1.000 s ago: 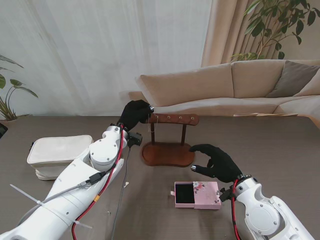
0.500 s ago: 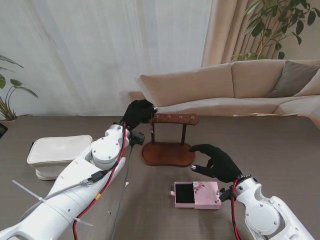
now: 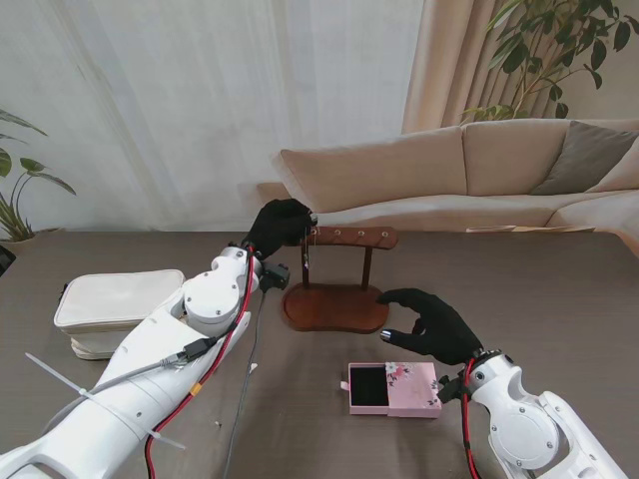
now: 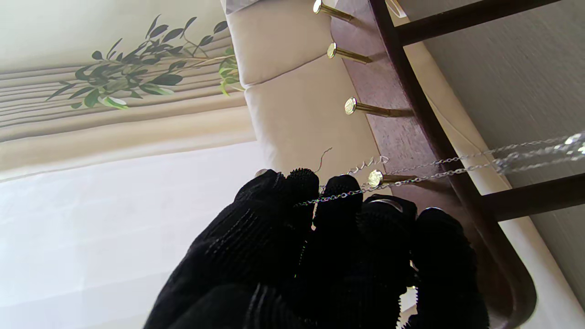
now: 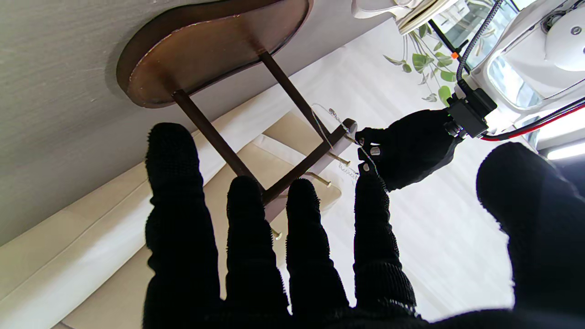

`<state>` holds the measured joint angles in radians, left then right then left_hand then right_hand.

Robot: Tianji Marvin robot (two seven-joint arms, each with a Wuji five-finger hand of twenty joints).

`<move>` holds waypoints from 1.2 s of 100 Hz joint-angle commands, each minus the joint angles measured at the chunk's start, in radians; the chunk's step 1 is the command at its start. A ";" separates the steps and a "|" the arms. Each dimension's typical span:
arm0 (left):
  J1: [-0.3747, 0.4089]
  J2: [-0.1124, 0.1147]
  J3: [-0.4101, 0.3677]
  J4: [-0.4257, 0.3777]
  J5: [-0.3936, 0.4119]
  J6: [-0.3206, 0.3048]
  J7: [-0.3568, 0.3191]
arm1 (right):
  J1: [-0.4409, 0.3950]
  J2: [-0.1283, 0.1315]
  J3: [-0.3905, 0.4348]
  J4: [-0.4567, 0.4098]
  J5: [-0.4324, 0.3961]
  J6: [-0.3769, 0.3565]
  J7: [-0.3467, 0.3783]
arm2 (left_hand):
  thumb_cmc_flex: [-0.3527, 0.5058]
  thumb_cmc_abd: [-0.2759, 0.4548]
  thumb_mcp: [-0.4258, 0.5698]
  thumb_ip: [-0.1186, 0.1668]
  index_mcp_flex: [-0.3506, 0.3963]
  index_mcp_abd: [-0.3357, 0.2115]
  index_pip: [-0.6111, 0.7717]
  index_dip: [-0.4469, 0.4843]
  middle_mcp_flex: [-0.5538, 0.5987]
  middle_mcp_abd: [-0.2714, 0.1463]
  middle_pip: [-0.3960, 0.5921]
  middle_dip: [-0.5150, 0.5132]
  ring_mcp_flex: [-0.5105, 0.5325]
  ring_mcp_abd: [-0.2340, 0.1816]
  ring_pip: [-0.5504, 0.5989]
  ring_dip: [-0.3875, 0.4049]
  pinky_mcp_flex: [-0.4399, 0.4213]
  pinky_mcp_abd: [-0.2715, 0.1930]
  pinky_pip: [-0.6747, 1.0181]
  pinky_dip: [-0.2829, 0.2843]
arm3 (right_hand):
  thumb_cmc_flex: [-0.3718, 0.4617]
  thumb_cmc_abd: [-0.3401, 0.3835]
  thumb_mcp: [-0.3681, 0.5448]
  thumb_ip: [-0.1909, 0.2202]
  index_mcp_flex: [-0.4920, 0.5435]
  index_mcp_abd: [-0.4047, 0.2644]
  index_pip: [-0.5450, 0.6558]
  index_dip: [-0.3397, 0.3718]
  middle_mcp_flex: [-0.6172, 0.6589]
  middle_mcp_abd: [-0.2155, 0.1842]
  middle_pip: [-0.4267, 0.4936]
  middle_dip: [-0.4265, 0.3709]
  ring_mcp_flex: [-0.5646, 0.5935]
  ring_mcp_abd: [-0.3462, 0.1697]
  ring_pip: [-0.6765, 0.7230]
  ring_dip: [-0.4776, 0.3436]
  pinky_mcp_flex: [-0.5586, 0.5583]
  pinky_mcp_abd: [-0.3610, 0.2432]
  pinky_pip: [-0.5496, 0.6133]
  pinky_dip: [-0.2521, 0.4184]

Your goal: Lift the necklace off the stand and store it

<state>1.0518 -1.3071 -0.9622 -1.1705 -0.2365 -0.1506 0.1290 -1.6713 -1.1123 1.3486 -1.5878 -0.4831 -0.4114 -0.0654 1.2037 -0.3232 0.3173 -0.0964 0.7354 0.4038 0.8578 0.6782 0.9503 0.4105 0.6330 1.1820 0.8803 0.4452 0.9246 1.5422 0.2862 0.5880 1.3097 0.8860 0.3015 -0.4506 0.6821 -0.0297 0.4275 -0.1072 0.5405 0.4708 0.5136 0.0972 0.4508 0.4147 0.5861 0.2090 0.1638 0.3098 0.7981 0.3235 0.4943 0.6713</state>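
The table (image 3: 559,279) is dark grey-brown and matte. Behind it run a beige sofa (image 3: 449,175), pale sheer curtains (image 3: 200,100) and leafy plants (image 3: 549,40) at 1 o'clock. The wooden stand (image 3: 334,284) sits near the centre on its oval base. The left hand (image 3: 278,228) is at the left end of the crossbar, its fingers (image 4: 297,192) partly open beside the thin silver necklace (image 4: 457,167), which lies across a brass peg (image 4: 375,178) there. The right hand (image 3: 431,324) hovers at 5 o'clock of the stand, fingers spread and holding nothing. A pink box (image 3: 394,389), drawer open, lies nearer to me. A cream pouch (image 3: 115,309) rests at 9 o'clock.
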 commanded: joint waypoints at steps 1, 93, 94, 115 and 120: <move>-0.015 -0.011 0.002 -0.009 -0.004 -0.007 -0.025 | -0.005 0.000 -0.003 -0.005 0.001 -0.003 0.016 | 0.040 0.010 0.027 0.014 0.010 -0.031 0.018 -0.005 0.021 -0.003 -0.004 0.025 0.012 -0.014 0.006 0.028 0.003 -0.109 0.017 0.011 | 0.020 0.034 -0.046 0.011 0.016 -0.015 -0.018 -0.031 0.017 -0.004 -0.016 -0.015 0.017 -0.004 -0.008 -0.002 -0.589 0.012 -0.028 0.037; 0.028 0.028 0.004 -0.111 0.027 -0.018 -0.094 | -0.008 0.001 -0.005 -0.008 0.009 -0.001 0.027 | 0.018 -0.027 0.100 0.005 0.035 -0.035 0.023 -0.032 0.062 -0.015 -0.019 0.056 0.055 -0.026 0.002 0.028 0.061 -0.099 0.041 -0.005 | 0.022 0.036 -0.049 0.012 0.020 -0.011 -0.020 -0.030 0.016 -0.005 -0.017 -0.014 0.017 -0.004 -0.008 -0.002 -0.588 0.012 -0.027 0.038; 0.031 0.029 0.003 -0.114 0.028 -0.018 -0.095 | -0.008 0.001 -0.006 -0.008 0.009 -0.001 0.027 | 0.017 -0.027 0.100 0.005 0.035 -0.036 0.023 -0.032 0.062 -0.016 -0.019 0.056 0.055 -0.027 0.002 0.028 0.061 -0.098 0.041 -0.006 | 0.022 0.036 -0.049 0.012 0.019 -0.011 -0.020 -0.030 0.015 -0.005 -0.017 -0.014 0.017 -0.004 -0.008 -0.002 -0.588 0.012 -0.027 0.038; 0.077 0.049 -0.022 -0.180 0.051 -0.012 -0.106 | -0.010 0.002 -0.008 -0.010 0.009 0.001 0.030 | 0.011 -0.028 0.108 0.002 0.035 -0.036 0.023 -0.032 0.064 -0.016 -0.020 0.055 0.059 -0.029 0.002 0.028 0.066 -0.097 0.044 -0.009 | 0.022 0.038 -0.049 0.012 0.018 -0.012 -0.020 -0.030 0.014 -0.005 -0.016 -0.013 0.017 -0.005 -0.008 -0.002 -0.589 0.011 -0.028 0.037; 0.088 0.054 -0.029 -0.194 0.057 -0.010 -0.108 | -0.010 0.002 -0.009 -0.011 0.008 0.001 0.032 | 0.010 -0.028 0.109 0.001 0.036 -0.038 0.023 -0.032 0.065 -0.018 -0.019 0.055 0.058 -0.029 0.004 0.028 0.066 -0.097 0.045 -0.010 | 0.022 0.039 -0.049 0.012 0.019 -0.012 -0.019 -0.029 0.013 -0.005 -0.016 -0.013 0.017 -0.003 -0.008 -0.002 -0.588 0.010 -0.027 0.037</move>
<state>1.1272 -1.2600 -0.9836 -1.3491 -0.1843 -0.1608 0.0423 -1.6732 -1.1095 1.3445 -1.5901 -0.4728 -0.4102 -0.0504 1.1901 -0.3305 0.3721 -0.0980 0.7454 0.4039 0.8562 0.6431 0.9837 0.4050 0.6109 1.2200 0.9080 0.4350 0.9235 1.5424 0.3415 0.5541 1.3073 0.8824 0.3015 -0.4506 0.6821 -0.0297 0.4275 -0.1070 0.5338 0.4708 0.5136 0.0972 0.4508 0.4148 0.5863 0.2093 0.1638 0.3098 0.7981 0.3235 0.4942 0.6713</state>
